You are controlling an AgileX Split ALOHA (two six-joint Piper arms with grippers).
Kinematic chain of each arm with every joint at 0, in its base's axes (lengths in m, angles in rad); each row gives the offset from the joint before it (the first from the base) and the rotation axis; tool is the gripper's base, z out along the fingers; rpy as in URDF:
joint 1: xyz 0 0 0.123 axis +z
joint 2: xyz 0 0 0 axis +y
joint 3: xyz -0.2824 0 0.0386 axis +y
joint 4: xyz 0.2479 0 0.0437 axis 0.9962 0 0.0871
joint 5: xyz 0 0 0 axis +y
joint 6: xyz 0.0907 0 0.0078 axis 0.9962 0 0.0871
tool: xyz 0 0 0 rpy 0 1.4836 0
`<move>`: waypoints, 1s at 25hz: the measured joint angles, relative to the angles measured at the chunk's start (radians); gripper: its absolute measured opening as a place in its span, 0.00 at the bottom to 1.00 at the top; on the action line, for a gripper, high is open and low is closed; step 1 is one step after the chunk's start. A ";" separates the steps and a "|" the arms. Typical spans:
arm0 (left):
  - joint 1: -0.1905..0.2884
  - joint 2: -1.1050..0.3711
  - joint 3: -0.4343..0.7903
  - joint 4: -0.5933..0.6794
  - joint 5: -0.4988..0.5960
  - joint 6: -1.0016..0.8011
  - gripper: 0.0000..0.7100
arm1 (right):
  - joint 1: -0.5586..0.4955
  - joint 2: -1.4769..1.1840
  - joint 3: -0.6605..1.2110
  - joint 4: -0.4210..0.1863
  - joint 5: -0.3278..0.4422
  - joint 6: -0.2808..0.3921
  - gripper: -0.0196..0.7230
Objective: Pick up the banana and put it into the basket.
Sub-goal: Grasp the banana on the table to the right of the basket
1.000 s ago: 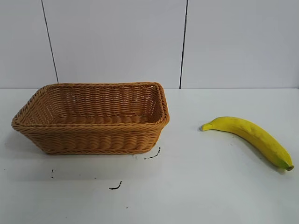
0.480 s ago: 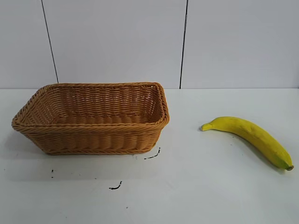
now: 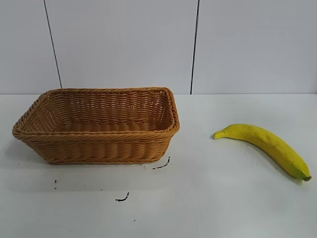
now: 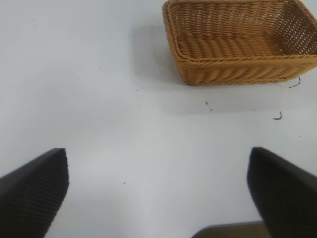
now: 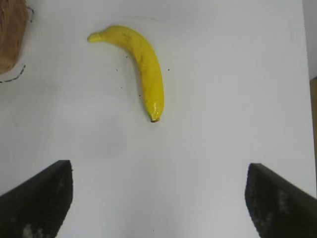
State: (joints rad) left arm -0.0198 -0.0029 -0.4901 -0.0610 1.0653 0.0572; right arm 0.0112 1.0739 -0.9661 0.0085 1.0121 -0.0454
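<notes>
The yellow banana [image 3: 265, 145] lies flat on the white table at the right; it also shows in the right wrist view [image 5: 141, 65]. The tan wicker basket [image 3: 99, 144] stands at the left, empty inside; it also shows in the left wrist view [image 4: 233, 69]. Neither gripper shows in the exterior view. My right gripper [image 5: 158, 198] is open and empty, above bare table, well short of the banana. My left gripper [image 4: 157, 193] is open and empty, above bare table, away from the basket.
Small black marks [image 3: 161, 165] dot the table in front of the basket. The table's right edge [image 5: 306, 74] runs well to the right of the banana. A white panelled wall stands behind the table.
</notes>
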 joint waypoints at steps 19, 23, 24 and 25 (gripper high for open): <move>0.000 0.000 0.000 0.000 0.000 0.000 0.98 | 0.003 0.724 -0.351 0.078 -0.146 -0.487 0.94; 0.000 0.000 0.000 0.000 0.000 0.000 0.98 | 0.015 0.778 -0.351 0.088 -0.164 -0.500 0.94; 0.000 0.000 0.000 0.000 0.000 0.000 0.98 | 0.024 0.793 -0.352 0.090 -0.173 -0.500 0.94; 0.000 0.000 0.000 0.000 0.000 0.000 0.98 | 0.035 0.806 -0.353 0.091 -0.185 -0.500 0.94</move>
State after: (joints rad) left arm -0.0198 -0.0029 -0.4901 -0.0610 1.0653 0.0572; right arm 0.0463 1.8799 -1.3196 0.0991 0.8272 -0.5458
